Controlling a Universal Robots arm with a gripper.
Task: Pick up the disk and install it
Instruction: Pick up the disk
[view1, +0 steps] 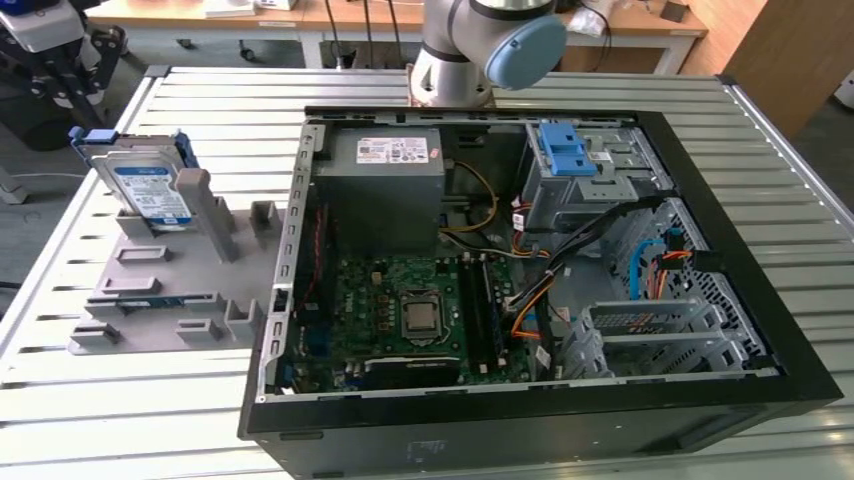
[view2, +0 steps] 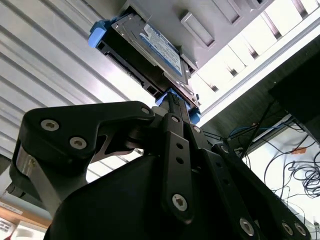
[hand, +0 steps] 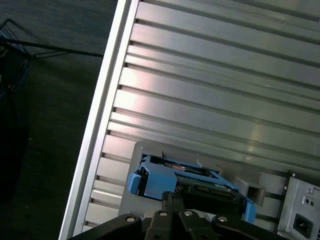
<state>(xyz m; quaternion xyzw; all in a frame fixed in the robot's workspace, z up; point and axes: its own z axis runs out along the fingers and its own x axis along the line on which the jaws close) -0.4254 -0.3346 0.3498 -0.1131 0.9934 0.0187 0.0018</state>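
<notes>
The disk (view1: 147, 187), silver with a white-and-blue label and a blue carrier frame, stands on edge in the grey holder (view1: 167, 290) at the exterior view's left, beside the open computer case (view1: 534, 250). My gripper (view1: 74, 98) hangs beyond the disk, at the table's far corner on the exterior view's left. In both wrist views the black fingers meet at a point, shut with nothing between them. The gripper (view2: 172, 100) lines up with the blue end of the disk (view2: 160, 47). In the first wrist view the gripper (hand: 172, 196) sits just short of the disk (hand: 172, 176), apart from it.
The case holds a grey power-supply box (view1: 384, 185), a motherboard (view1: 414, 310), a blue latch (view1: 563, 150) on the drive cage and loose cables. The slatted table's edge (hand: 100, 135) drops to dark floor close to the holder. The arm's base (view1: 481, 50) stands behind the case.
</notes>
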